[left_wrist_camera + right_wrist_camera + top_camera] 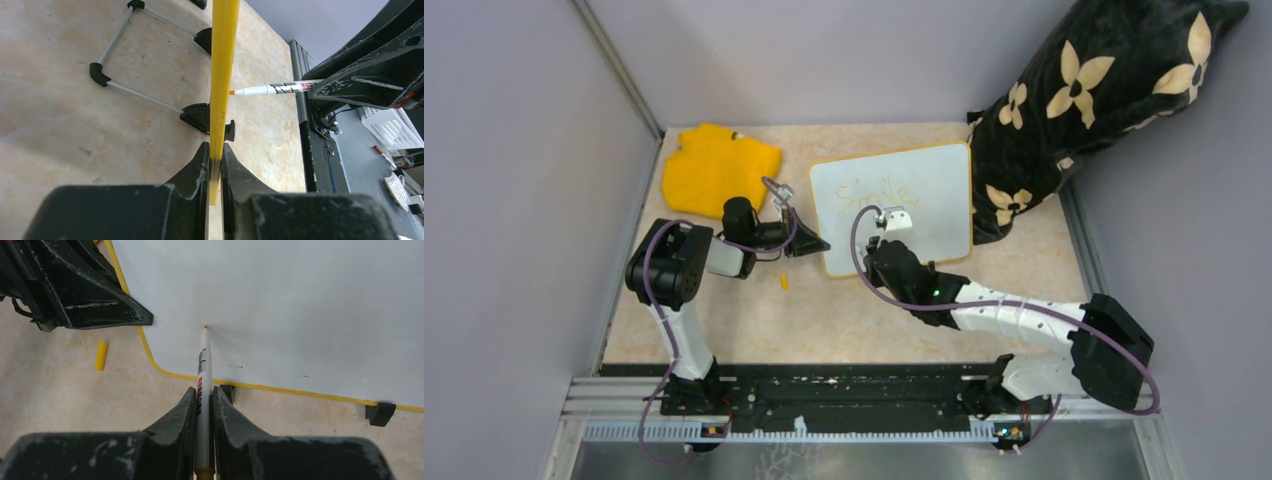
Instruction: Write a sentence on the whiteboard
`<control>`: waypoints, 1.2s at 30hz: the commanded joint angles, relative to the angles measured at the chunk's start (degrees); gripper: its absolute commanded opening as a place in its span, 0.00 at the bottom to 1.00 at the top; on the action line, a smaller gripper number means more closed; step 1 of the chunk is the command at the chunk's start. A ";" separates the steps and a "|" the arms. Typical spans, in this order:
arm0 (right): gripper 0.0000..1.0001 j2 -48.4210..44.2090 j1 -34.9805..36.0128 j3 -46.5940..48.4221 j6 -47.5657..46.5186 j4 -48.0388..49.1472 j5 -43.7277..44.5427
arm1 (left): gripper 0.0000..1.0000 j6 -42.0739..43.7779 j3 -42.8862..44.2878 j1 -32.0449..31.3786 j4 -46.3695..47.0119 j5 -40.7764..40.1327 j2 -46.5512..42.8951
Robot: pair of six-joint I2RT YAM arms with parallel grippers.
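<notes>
The whiteboard [929,205] with its yellow rim lies at the middle of the table. Only the faint word "Smile" [879,190] of the sentence shows on it, and no second line is visible. My left gripper [817,246] is shut on the board's left rim [222,75], with one jaw on each side [215,160]. My right gripper [886,250] is shut on a white marker [203,360]. The marker's orange tip touches the blank white surface [280,305] near the board's lower left corner. The marker also shows in the left wrist view [270,89].
A small yellow marker cap [784,282] lies on the table below the left gripper and shows in the right wrist view [101,355]. A yellow cloth [719,165] lies at the back left. A black flowered cushion [1094,90] stands at the back right. Black clip feet [380,412] sit on the board's near rim.
</notes>
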 commanded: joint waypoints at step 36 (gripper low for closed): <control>0.00 1.55 0.62 1.51 0.22 -1.54 -0.92 | 0.00 0.65 0.56 -0.39 -4.23 -1.70 -0.13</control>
